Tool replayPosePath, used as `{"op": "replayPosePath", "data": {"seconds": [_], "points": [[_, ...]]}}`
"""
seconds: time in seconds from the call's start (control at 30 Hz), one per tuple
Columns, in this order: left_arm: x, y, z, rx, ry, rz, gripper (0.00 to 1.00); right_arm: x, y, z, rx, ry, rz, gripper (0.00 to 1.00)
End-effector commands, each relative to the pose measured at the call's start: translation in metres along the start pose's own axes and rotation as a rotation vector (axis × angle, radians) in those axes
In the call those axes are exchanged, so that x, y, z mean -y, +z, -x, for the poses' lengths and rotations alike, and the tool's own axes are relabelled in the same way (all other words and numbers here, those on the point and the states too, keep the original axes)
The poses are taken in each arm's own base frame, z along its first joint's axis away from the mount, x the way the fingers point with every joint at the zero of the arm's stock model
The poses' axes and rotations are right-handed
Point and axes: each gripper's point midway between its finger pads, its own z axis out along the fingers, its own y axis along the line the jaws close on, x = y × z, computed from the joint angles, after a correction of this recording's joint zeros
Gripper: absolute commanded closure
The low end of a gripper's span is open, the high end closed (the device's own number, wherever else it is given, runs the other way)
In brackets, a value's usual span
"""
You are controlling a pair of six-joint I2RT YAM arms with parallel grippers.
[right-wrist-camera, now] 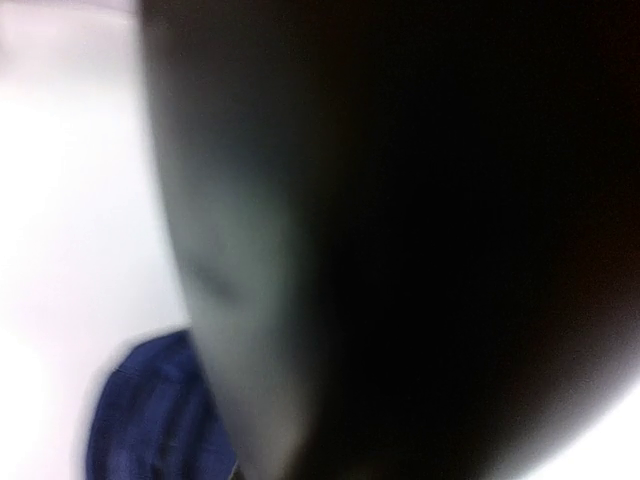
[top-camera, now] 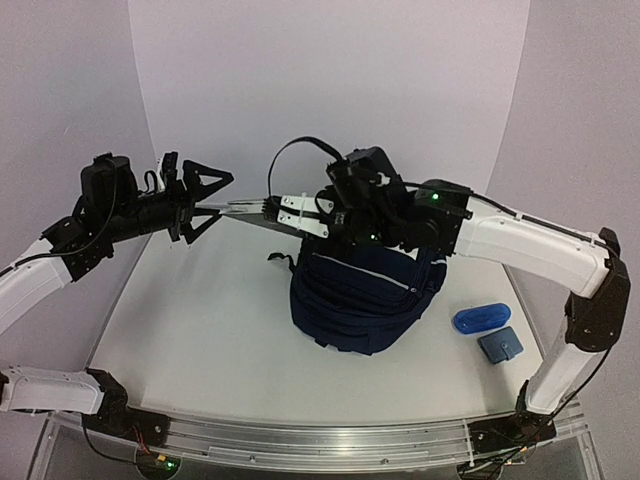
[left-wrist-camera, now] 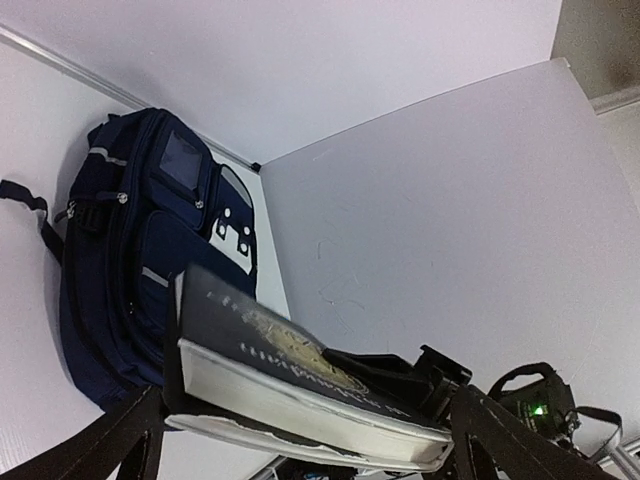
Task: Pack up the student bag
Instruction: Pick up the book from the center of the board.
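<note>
The student bag [top-camera: 365,300] is a navy backpack lying on the table at centre right; the left wrist view shows its front pocket and white patch [left-wrist-camera: 150,240]. A thick dark-covered book [top-camera: 248,210] hangs tilted in the air left of the bag. My right gripper [top-camera: 277,213] is shut on the book's right end, one black finger lying on the cover [left-wrist-camera: 385,365]. My left gripper [top-camera: 222,198] stands wide open at the book's left end, its fingers [left-wrist-camera: 115,445] spread on either side without closing on it. The right wrist view is blocked by a dark blur, with a bit of the bag [right-wrist-camera: 150,420] showing.
A small translucent blue pouch [top-camera: 480,318] and a small grey-blue case [top-camera: 500,345] lie on the table right of the bag. White walls enclose the back and sides. The right arm reaches across above the bag.
</note>
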Motion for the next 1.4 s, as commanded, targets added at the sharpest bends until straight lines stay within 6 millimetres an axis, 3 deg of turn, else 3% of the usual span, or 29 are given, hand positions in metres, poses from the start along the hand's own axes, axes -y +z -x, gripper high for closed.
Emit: {"op": "replayPosePath", "data": {"seconds": [0.0, 0.27, 0.47, 0.7, 1.0, 1.23, 1.37], "points": [[0.009, 0.009, -0.002, -0.004, -0.082, -0.116, 0.0, 0.08, -0.022, -0.015, -0.115, -0.112, -0.477, 1.0], [0.001, 0.033, -0.01, -0.065, -0.166, -0.175, 0.0, 0.084, -0.032, 0.003, -0.082, -0.171, -0.703, 1.0], [-0.016, 0.038, -0.017, -0.074, -0.202, -0.159, 0.0, 0.076, -0.029, 0.01, -0.061, -0.17, -0.732, 1.0], [-0.001, 0.037, -0.015, -0.07, -0.155, -0.22, 0.0, 0.05, -0.017, 0.02, -0.061, -0.301, -0.764, 1.0], [0.004, 0.027, -0.014, -0.035, -0.123, -0.249, 0.03, 0.038, -0.005, 0.018, -0.087, -0.313, -0.754, 1.0], [-0.008, 0.045, -0.014, -0.058, -0.142, -0.224, 0.26, 0.025, -0.003, 0.027, -0.072, -0.358, -0.763, 0.94], [-0.011, 0.047, -0.011, -0.039, -0.126, -0.212, 0.48, 0.013, -0.001, 0.027, -0.072, -0.394, -0.764, 0.81]]}}
